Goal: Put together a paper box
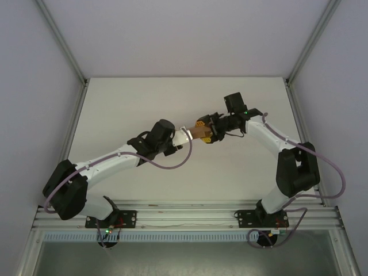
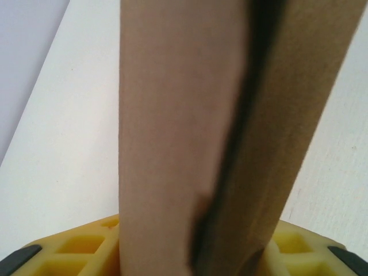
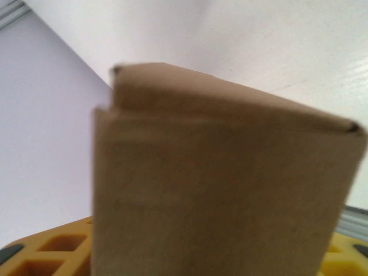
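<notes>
The left hand (image 1: 183,138) is clamping the paper box (image 1: 198,133), its yellow fingers (image 2: 86,244) pressing against both sides. The box is stretching lengthwise straight out from that hand toward the right hand (image 1: 208,131), which is flanking the far end; whether it is gripping, I cannot tell. Both hands are meeting over the middle of the table (image 1: 144,103). I am counting one box and two hands.

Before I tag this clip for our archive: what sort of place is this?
Likely a robotics lab test cell: left arm and right arm bolted to a rail edging a white table, plain panels in metal framing, a cardboard box between the arms.
</notes>
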Available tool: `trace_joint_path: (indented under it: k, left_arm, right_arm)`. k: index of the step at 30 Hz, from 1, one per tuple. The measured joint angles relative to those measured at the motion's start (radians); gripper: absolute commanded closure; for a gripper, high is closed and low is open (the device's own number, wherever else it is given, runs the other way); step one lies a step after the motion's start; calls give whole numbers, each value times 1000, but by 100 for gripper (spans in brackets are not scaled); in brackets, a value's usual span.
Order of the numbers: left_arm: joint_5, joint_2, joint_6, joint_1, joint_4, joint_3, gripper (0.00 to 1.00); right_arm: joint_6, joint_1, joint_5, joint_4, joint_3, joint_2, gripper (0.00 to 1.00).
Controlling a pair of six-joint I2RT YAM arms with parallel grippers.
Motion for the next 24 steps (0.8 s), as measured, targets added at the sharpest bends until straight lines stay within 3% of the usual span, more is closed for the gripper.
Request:
trace_joint_path:
  k: [2,3,4,9,14,19,24]
  left_arm:
    - [0,14,0,0,-24,32,55]
    - [0,19,1,0,-34,45,55]
    - [0,20,2,0,-47,58,55]
    - [18,16,31,1,-131,80,55]
    - [86,7,86,1,-257,81,52]
    - [150,57,102,1,-403,150,51]
    - [156,197,101,1,-509,288,57]
  right_arm:
    - [27,2,21,62,-43,-34,25]
    - [35,0,36,88,-64,-52,16]
    - [36,-5,54,110,-83,-72,1]
    - [-112,-61,232,67,-117,-180,0]
    - [-522,-103,551,25,-138,-365,0]
    - [-904,-103,592,126,-303,-573,0]
    - [-1172,-103,515,97,-335,-584,4]
